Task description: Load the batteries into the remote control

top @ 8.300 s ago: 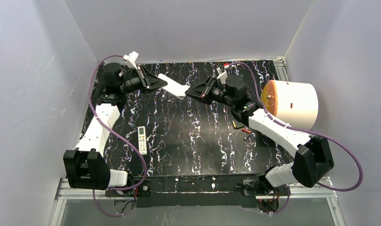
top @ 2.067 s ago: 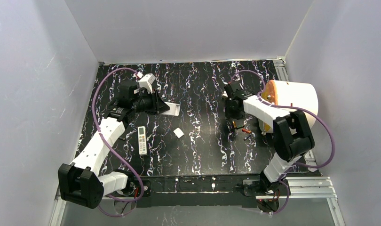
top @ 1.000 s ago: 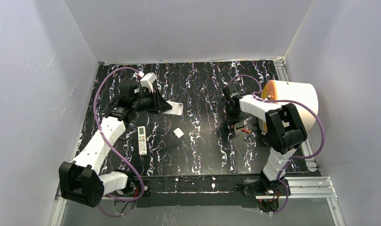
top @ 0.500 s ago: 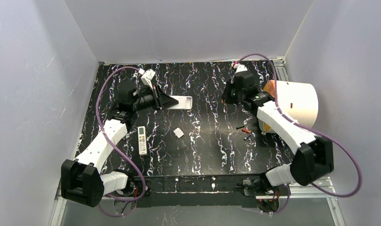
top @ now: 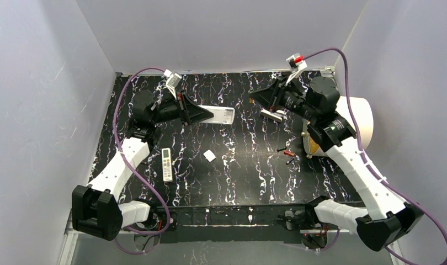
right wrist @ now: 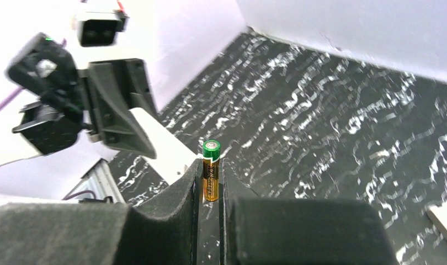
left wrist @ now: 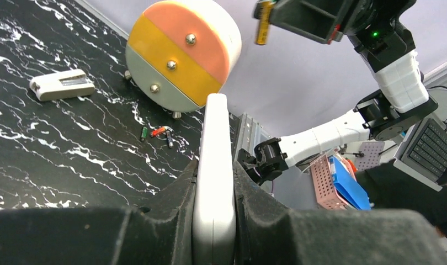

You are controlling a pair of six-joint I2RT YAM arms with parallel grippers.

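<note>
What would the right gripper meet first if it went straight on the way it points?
Probably the free end of the white rectangular remote control, held by the left gripper. The right gripper, jaws shut on a gold-and-green cylindrical battery, aims near it, but depth is unclear.

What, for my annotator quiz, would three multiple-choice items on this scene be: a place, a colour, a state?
1. The loose batteries lie: A on the table by the drum; B in a tray; C on the floor.
2. The battery in the right tool is: A blue; B gold, green-tipped; C white.
3. The left tool is: A open; B shut on a remote; C shut on nothing.
Key: A, seen beside the drum; B, the wrist view shows it; B, the remote is clamped.
</note>
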